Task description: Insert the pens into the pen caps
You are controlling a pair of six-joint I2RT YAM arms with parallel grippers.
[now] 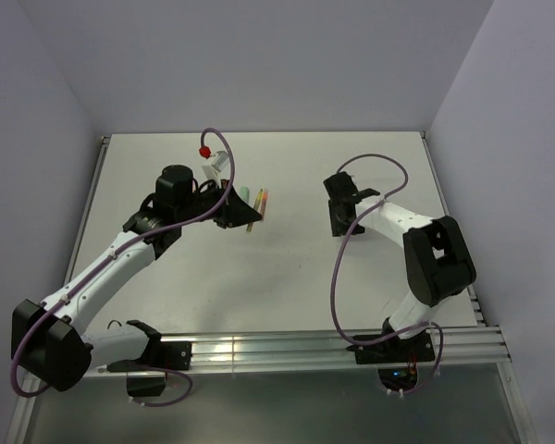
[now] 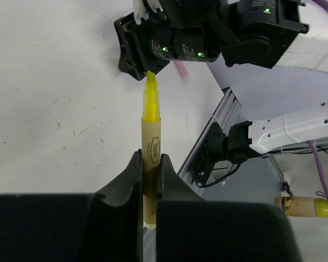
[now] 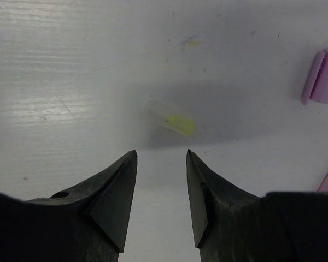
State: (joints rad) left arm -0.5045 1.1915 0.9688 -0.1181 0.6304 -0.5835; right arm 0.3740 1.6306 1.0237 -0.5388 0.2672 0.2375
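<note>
Left wrist: left gripper [image 2: 150,158] pinches a yellow highlighter [image 2: 151,117], its label [image 2: 151,148] print unreadable; right gripper [image 3: 161,154] open before a pale cap [image 3: 169,120].

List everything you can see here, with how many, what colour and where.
yellow pen: one, yellow, clamped in the left gripper, tip toward the right gripper
mint stick: one, mint green, beside the left gripper; pen or cap unclear
yellow and orange sticks: one each, beside the mint stick; the yellow may be the held pen
clear cap: one, see-through with yellow inside, on the table ahead of the right gripper
purple caps: two, pale purple, right of the clear cap; second partly in view
red bit: one, red, on the left arm's wrist; unclear what
table: one, white
cables: two, purple, one along each arm
left gripper: one, black, shut on the yellow pen
right gripper: one, black, open
</note>
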